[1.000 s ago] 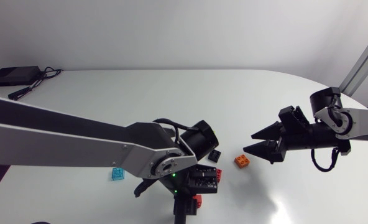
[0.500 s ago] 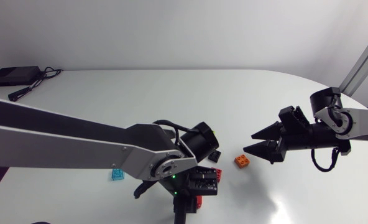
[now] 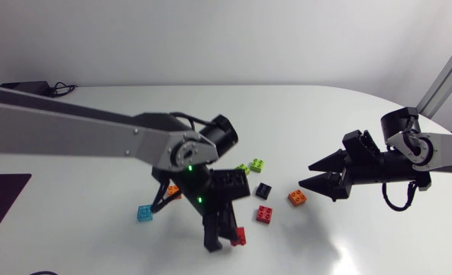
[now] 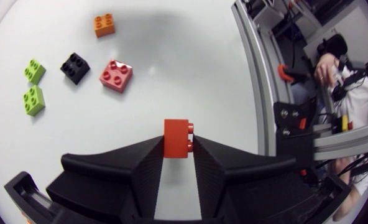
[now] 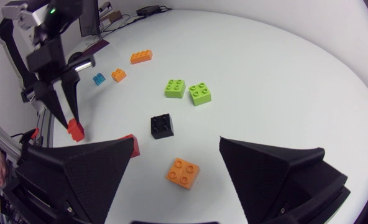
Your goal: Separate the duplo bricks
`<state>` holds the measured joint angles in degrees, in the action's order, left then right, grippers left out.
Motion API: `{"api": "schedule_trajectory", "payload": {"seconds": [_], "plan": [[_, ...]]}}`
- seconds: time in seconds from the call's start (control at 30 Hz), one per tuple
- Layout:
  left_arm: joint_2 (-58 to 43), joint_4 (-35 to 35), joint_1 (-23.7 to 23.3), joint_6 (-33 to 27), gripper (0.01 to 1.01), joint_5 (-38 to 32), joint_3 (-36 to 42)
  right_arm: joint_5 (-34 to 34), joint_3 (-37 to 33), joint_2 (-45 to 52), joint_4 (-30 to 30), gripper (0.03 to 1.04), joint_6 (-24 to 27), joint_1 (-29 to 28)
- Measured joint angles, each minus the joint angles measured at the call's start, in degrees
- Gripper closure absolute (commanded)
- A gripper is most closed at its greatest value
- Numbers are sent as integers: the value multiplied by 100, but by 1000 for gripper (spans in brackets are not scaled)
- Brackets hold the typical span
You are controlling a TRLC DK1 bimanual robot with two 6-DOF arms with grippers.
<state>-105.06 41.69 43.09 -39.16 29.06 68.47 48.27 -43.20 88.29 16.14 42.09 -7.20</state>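
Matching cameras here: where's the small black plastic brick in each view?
Head view: small black plastic brick, mid-table.
Left wrist view: black brick, ahead of left tool.
Right wrist view: black brick, ahead of right tool.
Shared landmark: two lime green bricks near it.

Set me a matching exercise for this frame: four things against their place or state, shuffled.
1 narrow red brick
2 black brick
3 turquoise brick
4 right pincer

A open, empty
B leftmost brick in the head view
C clamped in the left pincer
D lying between the lime bricks and the flat red brick

Pairs: 1-C, 2-D, 3-B, 4-A
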Motion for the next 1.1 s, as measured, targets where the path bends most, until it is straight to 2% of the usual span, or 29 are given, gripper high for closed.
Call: {"api": "schedule_trajectory", "payload": {"seconds": [0.1,0.17,0.27,1.1], "plan": [[-581,848,-699,-39,797,1040,951,72,0,4,7,74,0,-13],[-1049,1508,-1097,-232,798,1491,1567,111,-2,24,24,74,0,-57],[-1453,1773,-1410,-315,800,1773,1838,175,-7,94,50,74,0,-127],[-2634,2280,-1314,-494,800,1993,2011,262,-225,621,151,74,2,-155]]}}
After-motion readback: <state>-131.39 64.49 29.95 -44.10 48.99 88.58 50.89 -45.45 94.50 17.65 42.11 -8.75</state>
